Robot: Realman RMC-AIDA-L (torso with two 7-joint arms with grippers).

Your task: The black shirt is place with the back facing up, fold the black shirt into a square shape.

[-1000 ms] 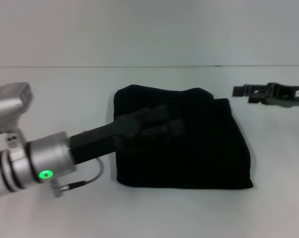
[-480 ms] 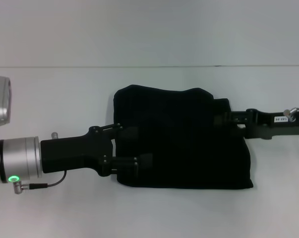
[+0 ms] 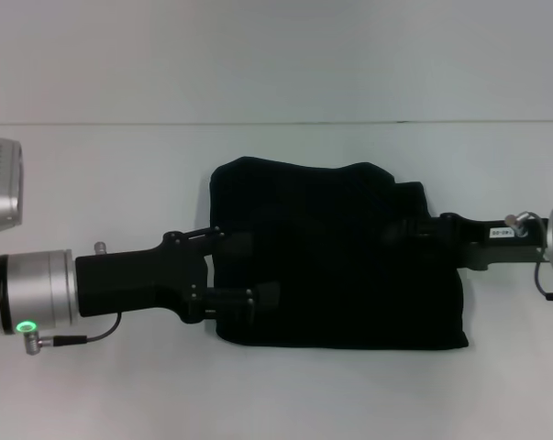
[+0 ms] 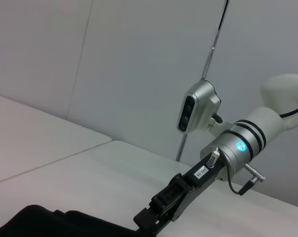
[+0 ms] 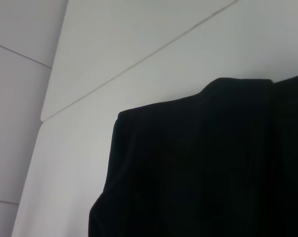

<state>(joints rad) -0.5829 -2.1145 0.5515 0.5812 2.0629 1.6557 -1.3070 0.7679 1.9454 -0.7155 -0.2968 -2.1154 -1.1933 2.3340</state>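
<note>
The black shirt (image 3: 340, 266) lies in the middle of the white table as a flat, roughly square bundle with plain cloth facing up. At the shirt's left edge sits my left gripper (image 3: 253, 270), open, its two fingers spread apart over the cloth border. From the right, my right gripper (image 3: 409, 229) reaches in low over the shirt's right edge. The left wrist view shows that right gripper (image 4: 149, 222) at the edge of the shirt (image 4: 40, 222). In the right wrist view only the shirt (image 5: 203, 168), bare table and part of the wall appear.
The white table (image 3: 120, 183) spreads out on all sides of the shirt, and a pale wall (image 3: 276, 55) rises behind it. My right arm's silver wrist and camera (image 4: 198, 106) stand above the table beyond the shirt.
My left gripper drew back from the shirt's middle to its left edge and turned, fingers now spread. My right gripper came in from the far right to the shirt's right edge.
</note>
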